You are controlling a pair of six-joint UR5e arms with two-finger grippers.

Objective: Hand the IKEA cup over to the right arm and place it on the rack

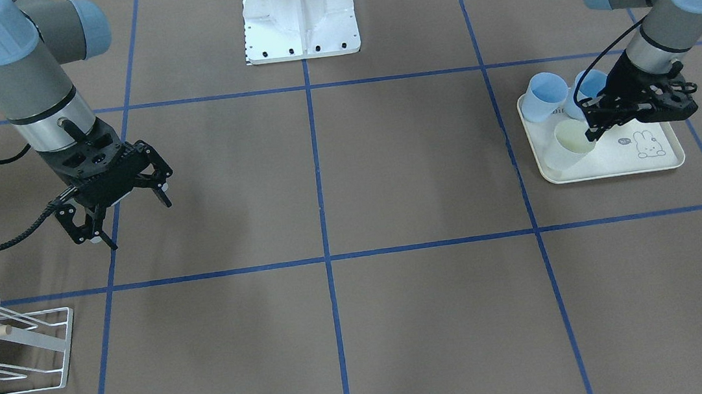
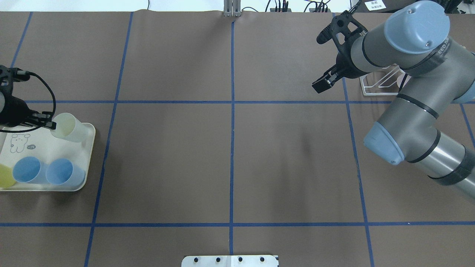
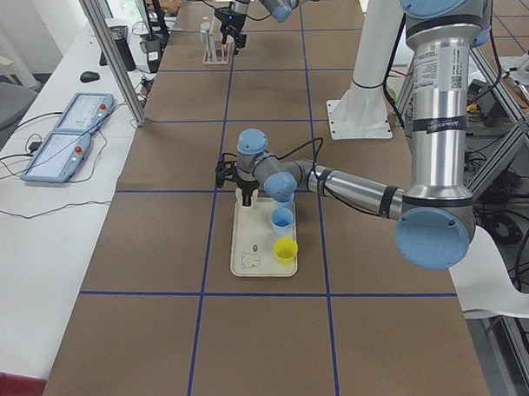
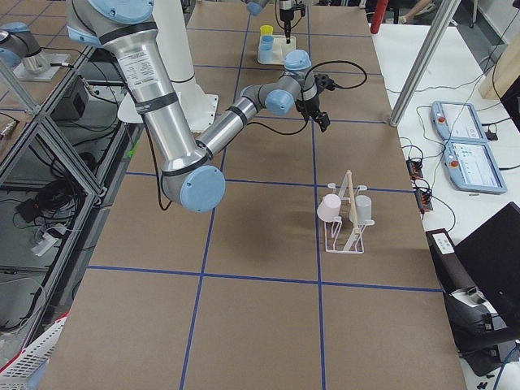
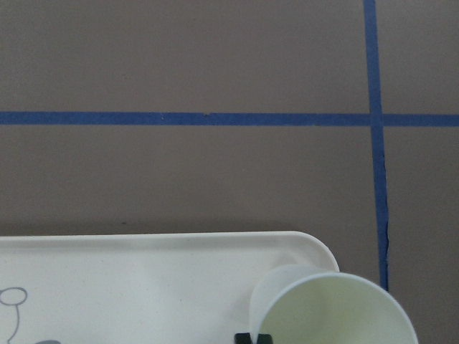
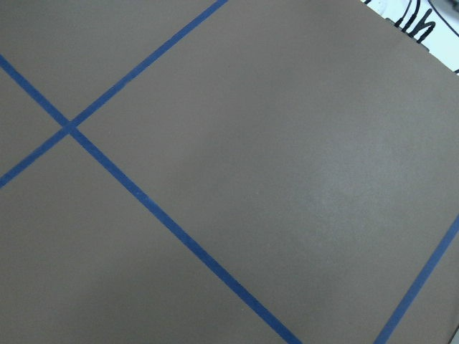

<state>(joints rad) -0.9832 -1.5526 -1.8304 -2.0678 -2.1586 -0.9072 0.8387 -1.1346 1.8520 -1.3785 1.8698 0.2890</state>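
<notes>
Here, my left jaws (image 1: 593, 127) pinch rim of tilted pale-green cup (image 2: 70, 127) at tray (image 2: 90, 148), table's left end; my right jaws (image 1: 138, 224), spread wide, hang well apart near rack (image 4: 341, 231).

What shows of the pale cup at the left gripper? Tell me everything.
The pale cup is a smooth, tapered, pale yellow-green tumbler. It looks like plastic, is empty and has no handle. It leans tilted, mouth toward the left gripper, over the corner of the cream tray that lies toward the table's middle. The fingers seem to pinch its rim wall. Whether its base rests on the tray cannot be told.
</notes>
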